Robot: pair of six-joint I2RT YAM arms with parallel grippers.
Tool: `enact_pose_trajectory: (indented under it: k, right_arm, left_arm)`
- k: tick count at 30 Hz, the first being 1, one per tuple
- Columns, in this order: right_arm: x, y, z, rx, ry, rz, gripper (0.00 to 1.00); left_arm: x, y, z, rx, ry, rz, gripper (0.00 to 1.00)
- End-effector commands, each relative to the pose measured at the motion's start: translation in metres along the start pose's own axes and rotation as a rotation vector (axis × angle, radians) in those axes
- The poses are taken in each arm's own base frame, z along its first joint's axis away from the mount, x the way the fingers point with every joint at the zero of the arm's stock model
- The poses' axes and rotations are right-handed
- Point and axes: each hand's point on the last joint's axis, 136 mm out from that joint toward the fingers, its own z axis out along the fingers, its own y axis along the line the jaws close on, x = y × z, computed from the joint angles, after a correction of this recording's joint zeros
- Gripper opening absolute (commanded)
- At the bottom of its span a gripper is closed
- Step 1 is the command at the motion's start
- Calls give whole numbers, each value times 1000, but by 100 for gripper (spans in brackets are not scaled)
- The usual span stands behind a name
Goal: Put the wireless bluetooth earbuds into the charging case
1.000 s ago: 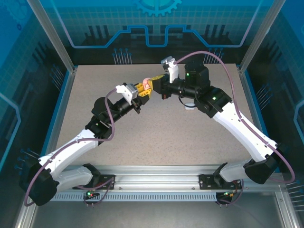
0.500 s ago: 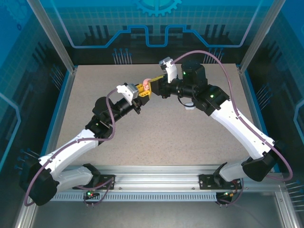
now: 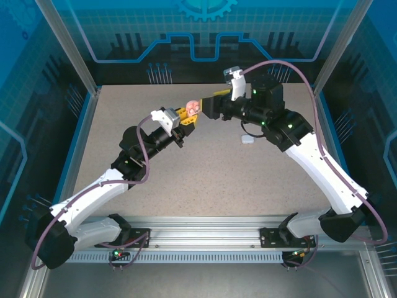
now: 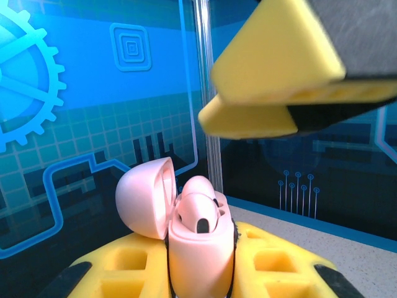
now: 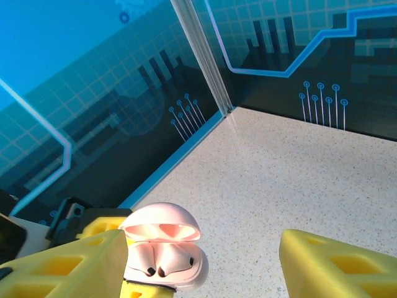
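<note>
My left gripper (image 3: 188,118) is shut on the pale pink charging case (image 3: 193,108), holding it upright above the table with its lid open. In the left wrist view the case (image 4: 201,254) sits between my yellow fingers (image 4: 124,267), and the earbuds (image 4: 200,214) rest in its wells. The right wrist view looks down on the same case (image 5: 180,273), with both earbuds (image 5: 158,259) seated side by side under the raised lid (image 5: 161,223). My right gripper (image 3: 209,103) is open just right of the case, touching nothing; its fingers (image 5: 335,267) stand wide apart.
A small white object (image 3: 247,140) lies on the speckled table (image 3: 205,174) under the right arm. Blue walls and metal posts (image 3: 71,56) close in the back and sides. The right gripper's yellow fingers (image 4: 279,74) hang above the case in the left wrist view.
The right gripper has opened and drawn back to the right, away from the case. The left arm and the case have stayed in place.
</note>
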Motion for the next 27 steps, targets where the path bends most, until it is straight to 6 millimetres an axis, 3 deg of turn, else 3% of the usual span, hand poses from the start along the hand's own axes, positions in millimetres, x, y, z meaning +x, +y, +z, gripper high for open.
enact_pose_trajectory:
  k: [1,5,17,21,27]
  right_arm:
    - [-18,-5,-15,30,-25,28,66]
    - [-11,-21,-1,75,81,52,66]
    - [11,-48,71,131,319,89,63]
    - [22,-41,74,119,356,80,60]
    - [41,-23,51,126,398,33,57]
  left_arm:
    - [-20,-5,0,19,-55,17,0]
    - [-12,-8,0,37,-35,13,0]
    - [-3,-14,1,69,-7,-1,0]
    - [-1,-13,3,67,0,-4,0]
    - [-1,-10,9,59,9,-4,0]
